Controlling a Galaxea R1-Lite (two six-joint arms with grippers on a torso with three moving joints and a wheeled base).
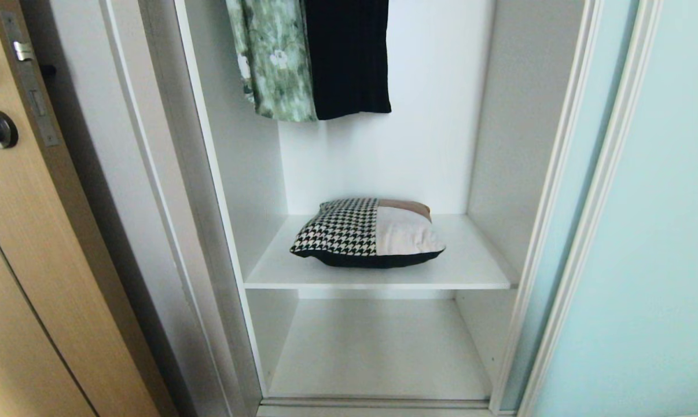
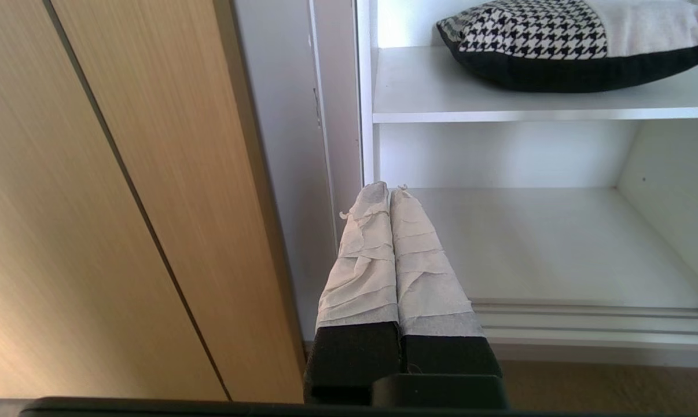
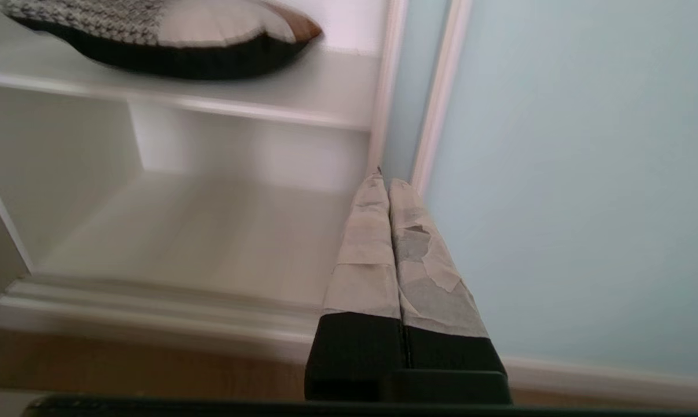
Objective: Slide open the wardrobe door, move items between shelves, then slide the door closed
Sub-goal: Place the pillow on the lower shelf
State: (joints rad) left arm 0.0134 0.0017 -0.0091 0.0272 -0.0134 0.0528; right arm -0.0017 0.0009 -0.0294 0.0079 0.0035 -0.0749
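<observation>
Wardrobe standing open, cushion on upper shelf, both grippers empty and low.

Sliding wardrobe door [image 1: 644, 231] pushed aside to the right edge of the opening, so the opening step looks done. Patchwork cushion [image 1: 367, 234] lies mid upper shelf [image 1: 476, 272], nearer its front edge; lower shelf [image 1: 378, 353] bare. Left gripper [image 2: 389, 194] and right gripper [image 3: 384, 184] both pressed shut, empty, low before the wardrobe. Judged remaining: transfer between shelves unconfirmed, door closing not yet done.

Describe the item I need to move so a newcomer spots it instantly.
Look into the open wardrobe, below the hanging clothes. On the upper shelf lies one cushion: houndstooth and beige patches on top, black underneath. The shelf below holds nothing.
</observation>
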